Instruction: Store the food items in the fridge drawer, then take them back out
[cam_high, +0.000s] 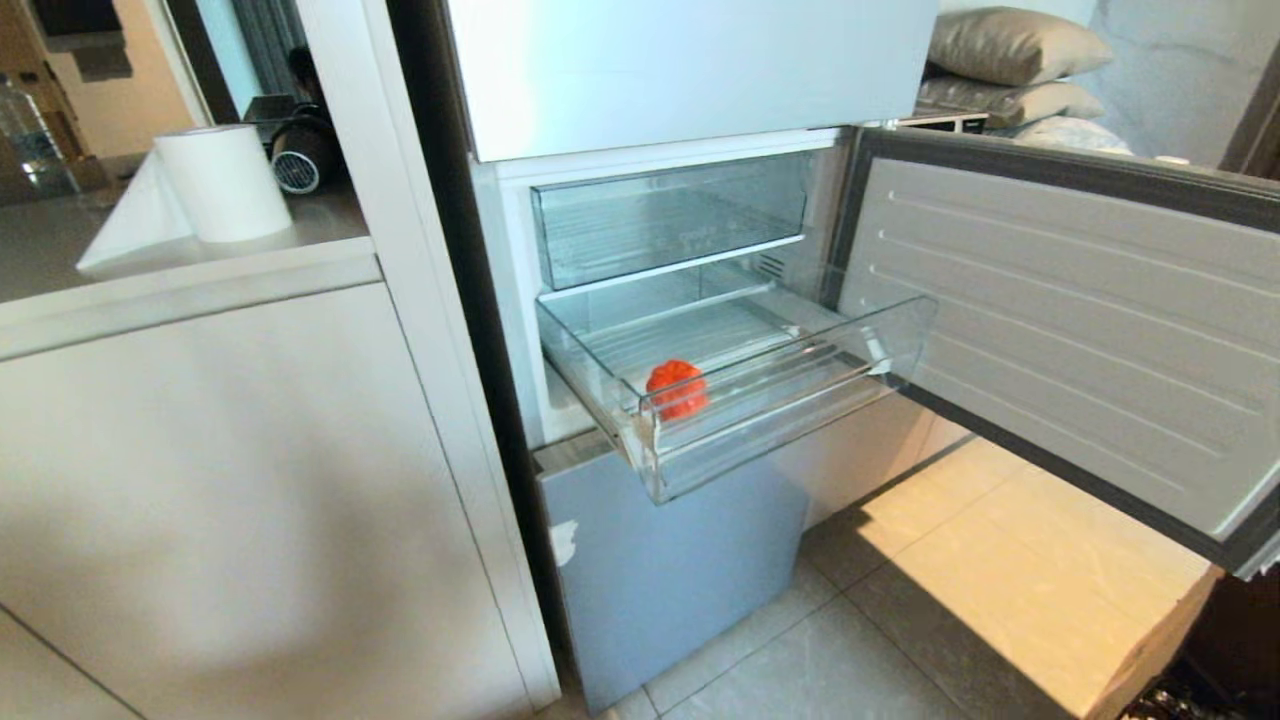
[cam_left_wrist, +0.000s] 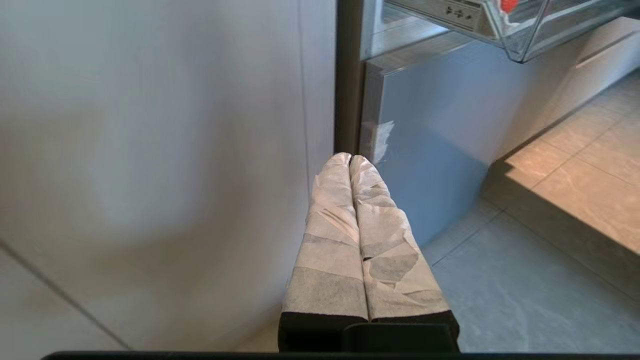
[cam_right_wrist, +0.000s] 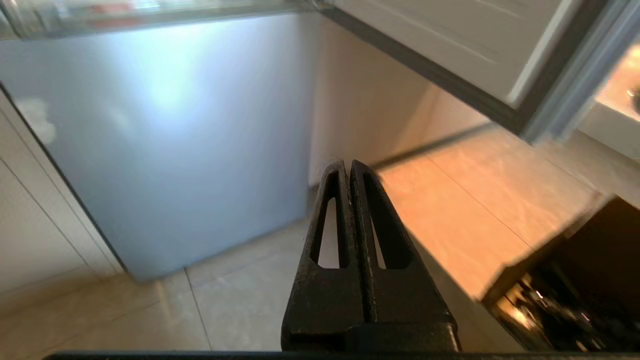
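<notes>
Fridge drawer (cam_high: 790, 385): clear plastic bin w/ ribbed floor, pulled out from fridge body, front wall flared outward; its corner also shows in left wrist view.
Food item (cam_high: 677, 388): small orange-red ball, inside the drawer, near front wall, toward drawer's left end as head view shows it; resting on drawer floor. Only a red sliver of it in left wrist view.
Upper tray (cam_high: 668, 218): shallower clear bin above the drawer, pushed in.
Fridge door (cam_high: 1060, 320): swung open to the right of the drawer, ribbed white inner liner facing cam.
Lower fridge panel (cam_high: 660, 560): pale blue, glossy, directly under the drawer, shut; small white scuff near its left edge.
Cabinet (cam_high: 220, 470): white front, left of fridge.
Paper towel roll (cam_high: 222, 182): upright on the counter above the cabinet, loose sheet trailing left.
Pillows (cam_high: 1010, 65): stacked behind the door, top right.
Floor (cam_high: 850, 650): grey tile, sunlit patch under the door.
Left gripper (cam_left_wrist: 350, 159): low, in front of cabinet/fridge seam, below the drawer; white-wrapped fingers pressed together, nothing betw. them.
Right gripper (cam_right_wrist: 347, 165): low, facing the blue panel & floor, under the open door; black fingers clenched tip to tip, empty.
Arms: neither in head view.
</notes>
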